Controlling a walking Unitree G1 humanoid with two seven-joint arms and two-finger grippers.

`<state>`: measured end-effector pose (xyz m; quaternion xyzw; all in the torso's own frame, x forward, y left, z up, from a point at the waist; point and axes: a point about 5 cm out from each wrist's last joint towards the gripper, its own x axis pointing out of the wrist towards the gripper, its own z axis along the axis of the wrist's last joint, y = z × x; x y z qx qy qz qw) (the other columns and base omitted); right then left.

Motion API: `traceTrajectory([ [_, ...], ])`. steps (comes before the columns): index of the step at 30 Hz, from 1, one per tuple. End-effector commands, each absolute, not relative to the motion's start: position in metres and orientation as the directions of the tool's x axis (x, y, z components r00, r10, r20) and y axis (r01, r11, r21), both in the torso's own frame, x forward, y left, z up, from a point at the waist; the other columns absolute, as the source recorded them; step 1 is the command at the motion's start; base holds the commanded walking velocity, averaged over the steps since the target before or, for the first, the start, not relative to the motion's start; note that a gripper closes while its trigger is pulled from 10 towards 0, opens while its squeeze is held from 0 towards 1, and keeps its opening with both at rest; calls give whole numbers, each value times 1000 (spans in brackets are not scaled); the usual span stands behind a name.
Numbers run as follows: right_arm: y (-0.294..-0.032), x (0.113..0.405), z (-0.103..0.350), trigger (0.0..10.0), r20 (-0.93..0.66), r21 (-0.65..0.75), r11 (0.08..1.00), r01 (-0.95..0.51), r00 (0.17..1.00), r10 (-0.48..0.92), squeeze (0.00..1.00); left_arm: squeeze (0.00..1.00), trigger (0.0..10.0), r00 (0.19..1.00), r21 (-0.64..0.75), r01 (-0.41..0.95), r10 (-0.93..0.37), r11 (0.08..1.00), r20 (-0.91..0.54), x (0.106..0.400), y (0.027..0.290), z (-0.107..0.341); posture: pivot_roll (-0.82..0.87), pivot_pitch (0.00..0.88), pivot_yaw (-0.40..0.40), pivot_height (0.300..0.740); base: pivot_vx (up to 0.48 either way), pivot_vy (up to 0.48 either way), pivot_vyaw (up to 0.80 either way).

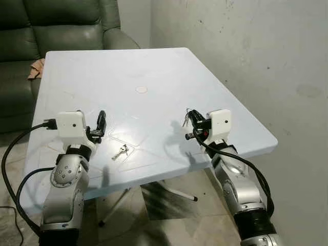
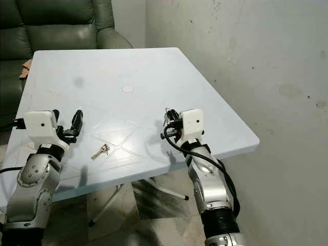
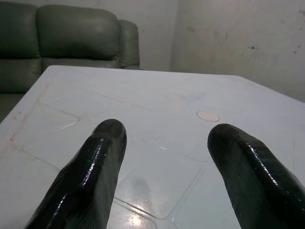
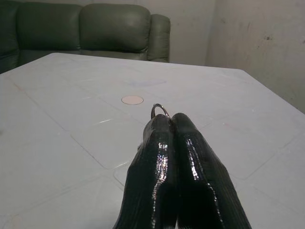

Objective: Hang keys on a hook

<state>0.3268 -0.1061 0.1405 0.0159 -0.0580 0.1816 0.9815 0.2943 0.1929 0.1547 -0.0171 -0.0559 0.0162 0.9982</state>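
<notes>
Sofa (image 1: 61,25) sits beyond the far left corner of the pale blue table (image 1: 154,72) as I watch my left gripper (image 1: 101,124) hover, fingers spread, over the near left edge. A set of keys (image 1: 121,151) lies just beside it. Near the right edge, my right gripper (image 1: 190,122) pinches a key ring (image 4: 160,110).

A pale blue plastic table (image 1: 154,72) stands on a tiled floor (image 1: 169,205), beside a stained, off-white plaster wall (image 1: 256,46). A dark green upholstered sofa (image 1: 61,25) sits behind the table, against the far wall.
</notes>
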Motion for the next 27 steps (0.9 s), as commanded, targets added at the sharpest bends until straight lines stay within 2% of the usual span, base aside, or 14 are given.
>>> traceTrajectory([
  [1, -108, 329, 143, 10000, 126, 3, 935, -355, 927, 352, 0, 0, 10000, 993, -40, -36, 40, 999, 109, 293, 192, 156, -22, 0, -54, 740, 0, 285, -650],
  [8, -108, 330, 144, 10000, 126, 1, 934, -357, 927, 354, 0, 0, 10000, 993, -53, -48, 53, 997, 106, 292, 193, 155, -20, 0, -59, 740, 0, 450, -648],
  [27, -110, 331, 144, 10000, 124, -8, 935, -355, 927, 353, 0, 0, 10000, 992, -62, -90, 95, 994, 86, 294, 195, 154, -21, 0, -67, 740, 0, 0, -640],
])
